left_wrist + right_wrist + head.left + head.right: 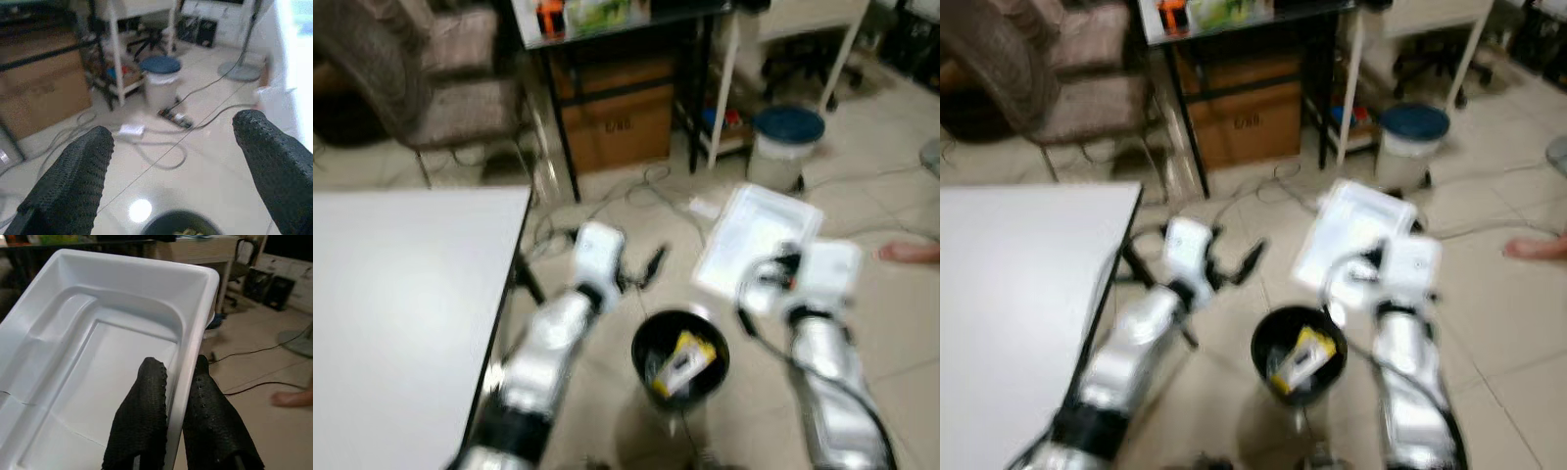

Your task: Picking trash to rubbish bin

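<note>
The right claw (171, 382) pinches the white tray (102, 347) by its rim, just beyond the black bin (680, 357); left claw (176, 161) gapes empty. Best draw the tray back over the table before letting go.

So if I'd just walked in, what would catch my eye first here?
Probably the white plastic tray that the right gripper pinches by its rim, held out above the tiled floor. Just below, between the two silver arms, stands a small black bin with a yellow wrapper already in it. The left gripper hangs open above the bin.
</note>
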{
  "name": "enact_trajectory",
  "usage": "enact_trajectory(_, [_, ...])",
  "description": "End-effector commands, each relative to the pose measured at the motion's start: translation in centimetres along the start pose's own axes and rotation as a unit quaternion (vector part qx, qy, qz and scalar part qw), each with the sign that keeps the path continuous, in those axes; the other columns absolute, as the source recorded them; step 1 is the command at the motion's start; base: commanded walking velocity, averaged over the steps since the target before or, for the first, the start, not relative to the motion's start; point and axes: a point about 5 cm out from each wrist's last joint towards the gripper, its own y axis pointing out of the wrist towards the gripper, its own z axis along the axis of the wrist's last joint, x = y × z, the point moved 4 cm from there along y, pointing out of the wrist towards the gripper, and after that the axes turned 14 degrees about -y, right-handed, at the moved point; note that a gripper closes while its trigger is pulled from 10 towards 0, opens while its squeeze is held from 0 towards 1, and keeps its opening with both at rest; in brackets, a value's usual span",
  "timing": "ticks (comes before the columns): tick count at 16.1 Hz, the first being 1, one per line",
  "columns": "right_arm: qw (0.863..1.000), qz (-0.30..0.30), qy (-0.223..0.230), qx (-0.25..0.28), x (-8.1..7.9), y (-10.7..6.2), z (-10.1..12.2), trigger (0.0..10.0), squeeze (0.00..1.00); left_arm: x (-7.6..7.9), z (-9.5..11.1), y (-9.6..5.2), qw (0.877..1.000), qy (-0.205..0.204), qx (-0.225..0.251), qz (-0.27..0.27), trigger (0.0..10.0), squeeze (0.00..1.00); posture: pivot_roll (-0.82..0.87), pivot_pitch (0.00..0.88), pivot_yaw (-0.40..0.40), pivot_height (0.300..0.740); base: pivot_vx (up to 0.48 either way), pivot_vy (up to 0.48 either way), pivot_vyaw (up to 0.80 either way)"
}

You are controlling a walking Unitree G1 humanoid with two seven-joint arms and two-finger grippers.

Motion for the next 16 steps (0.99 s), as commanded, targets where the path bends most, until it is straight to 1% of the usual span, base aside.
enact_trajectory(1, [1.000,-0.013,-0.001,-0.009,0.90,-0.03,-0.36,10.0,0.00,0.86,0.11,0.35,1.000,0.001,-0.001,-0.014,10.0,0.00,-0.12,0.119,0.087,0.740,0.000,0.000,-0.79])
enact_trajectory(5, [1.000,-0.013,-0.003,-0.009,0.86,0.01,-0.41,10.0,0.00,0.94,0.03,0.35,1.000,0.003,-0.004,-0.016,10.0,0.00,-0.12,0.119,0.087,0.740,0.138,0.000,-0.74])
enact_trajectory(16, [1.000,-0.012,-0.013,-0.007,0.74,0.13,-0.42,10.0,0.00,0.96,-0.19,0.40,1.000,0.008,-0.013,-0.018,10.0,0.00,-0.11,0.112,0.092,0.740,0.000,0.000,0.00])
